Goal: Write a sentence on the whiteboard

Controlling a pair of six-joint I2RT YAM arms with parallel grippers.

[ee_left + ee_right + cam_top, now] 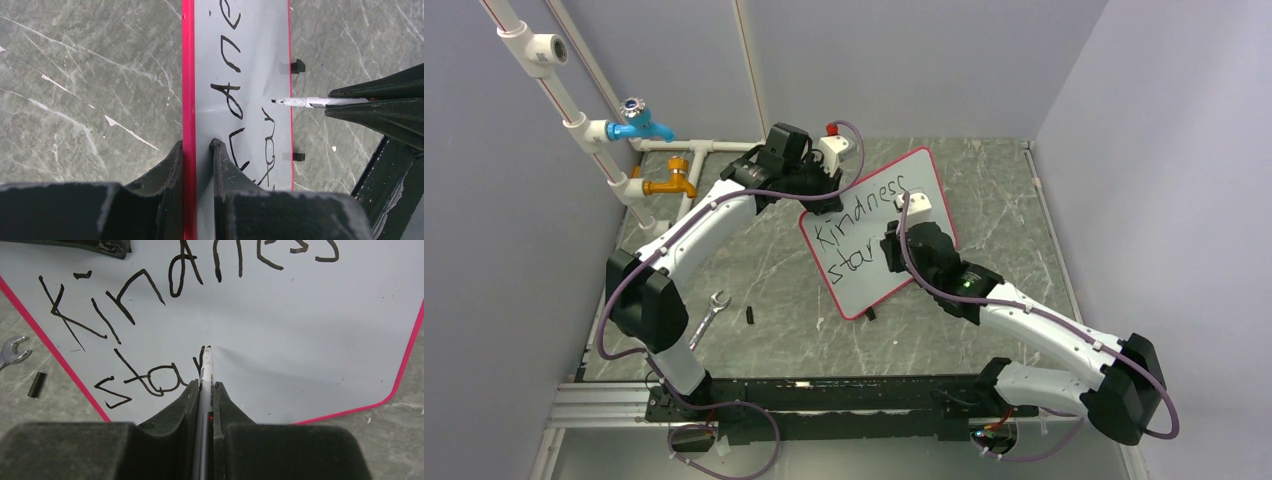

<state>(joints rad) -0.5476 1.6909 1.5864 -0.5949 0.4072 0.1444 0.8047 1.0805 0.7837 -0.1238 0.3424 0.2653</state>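
Step in hand: writing line two. My right claw (205, 386) is clamping the marker (206, 367), fingers nearly shut on its barrel. The tip is hovering just off the whiteboard (861, 290) right after "star". My left claw (197, 146) is pinching the board's red rim, nearly closed with the rim between its fingers, steadying the board. The sentence (864, 205) is reading "Kindness" on top and "star" under it. That's looking unfinished to me, with the rest of the board bare.

The board is sitting mid worktop (754, 250), between both arms. It's turned so the writing is climbing from near-left to far-right in the top view. It's tipped up, not flat. It's roughly square, so no real long axis; the text lines are giving its direction. The marker's long axis is running straight out along my right fingers, tip pointing toward the "Kindness" line.

Next move, as I'm judging it: shifting a little rightward along the line for the next letter, with light even pressure and the left grip not slipping. A wrench (707, 315) and a small black piece (751, 314) are lying left of the board, apart from it.
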